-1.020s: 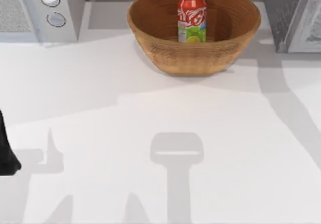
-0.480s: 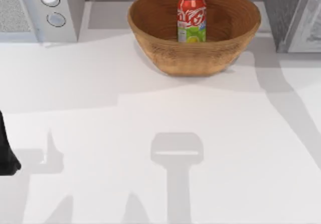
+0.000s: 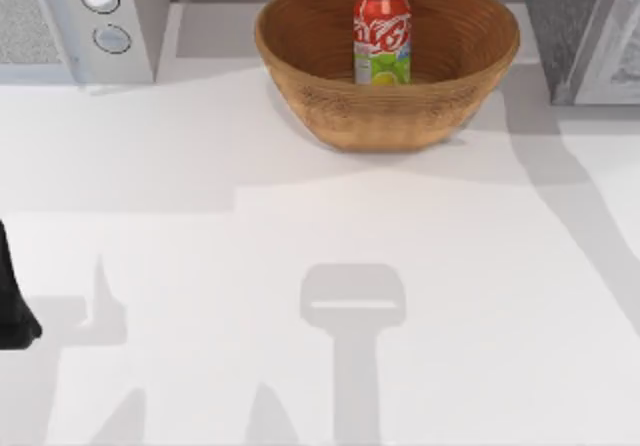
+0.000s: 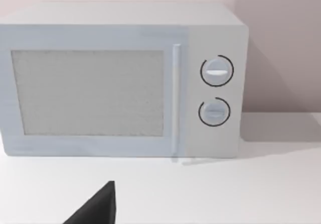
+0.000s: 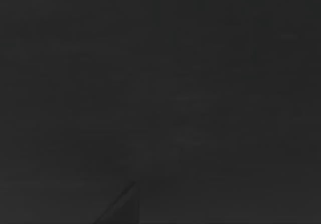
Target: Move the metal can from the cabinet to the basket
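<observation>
Already soda can (image 3: 382, 36) upright inside basket (image 3: 300, 56), cabinet (image 3: 570, 26) just right. Jaws state: cannot tell. Risk: stray arm sweep toppling can.

One metal can (image 3: 381, 36). One basket (image 3: 387, 116). One cabinet (image 3: 560, 26). One white microwave (image 4: 120, 78), two round knobs (image 4: 216, 71). One arm (image 3: 14, 306), possibly left. Right wrist view dark.

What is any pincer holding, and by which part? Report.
Nothing that shows: the can stands upright and free inside the basket. The left arm sits parked at the table's left edge.
</observation>
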